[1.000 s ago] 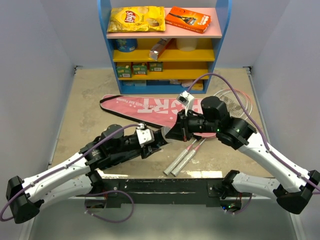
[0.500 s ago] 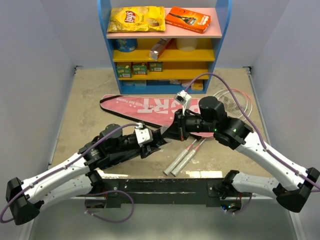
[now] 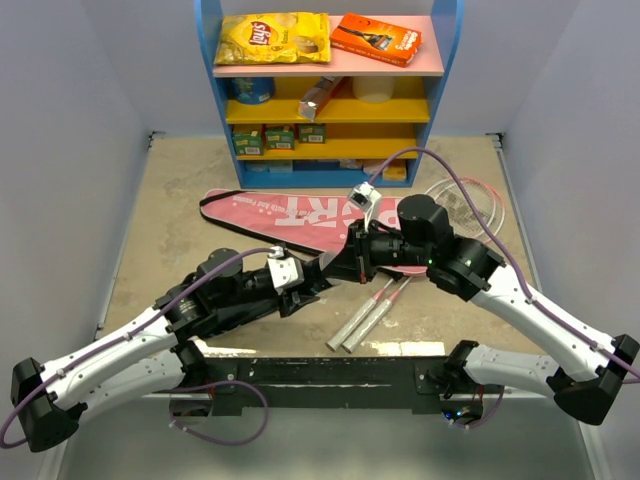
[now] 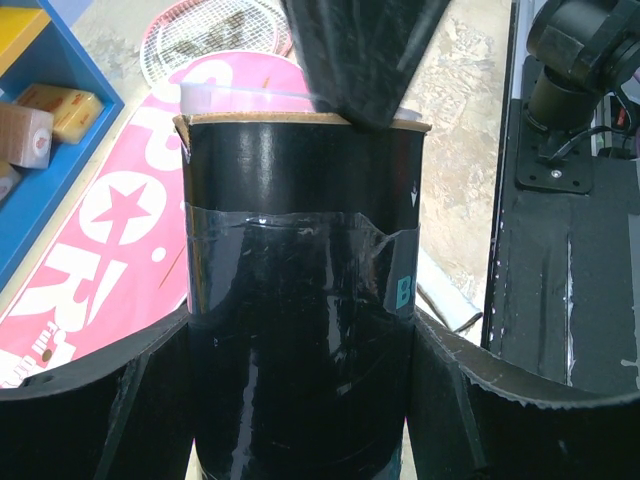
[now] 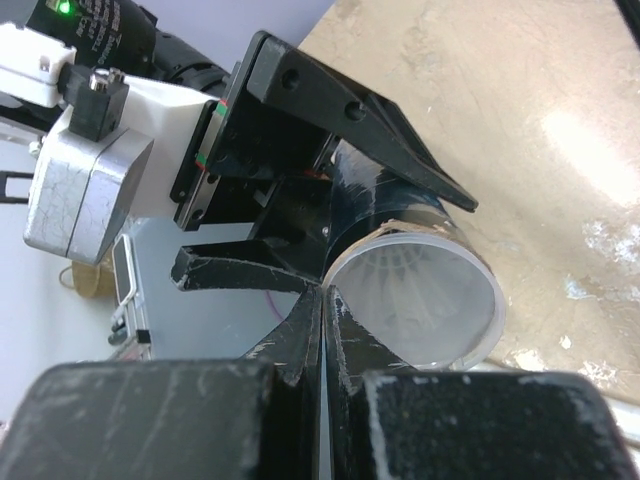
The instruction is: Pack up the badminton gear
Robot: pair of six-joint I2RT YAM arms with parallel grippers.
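A long black tube (image 4: pixel 300 220) is held off the table, near its front middle, gripped across its width by the left gripper (image 4: pixel 300 335), whose two black fingers press against its sides. The tube's closed end points away from the left arm and has a pale, translucent lid. Seen from the right wrist camera, a small white shuttlecock (image 5: pixel 412 285) shows hazily inside the tube's mouth. The right gripper (image 5: pixel 322 298) faces the tube head-on, its fingers clenched tight together, with their tips at the edge of the mouth; whether they pinch the rim cannot be told. Just behind the two grippers, a pink racket-shaped bag (image 3: pixel 270 213) lettered SPORT lies flat on the beige table (image 3: pixel 170 190), running left to right. Two thin rackets (image 3: pixel 366 312) lie side by side to the right. Their light grey handles point toward the arm bases and their round heads reach past the right arm toward the back right. Against the back wall stands a blue shelf unit (image 3: pixel 206 90), with a yellow crisp packet (image 3: pixel 272 38) and an orange box (image 3: pixel 376 37) on its top level.
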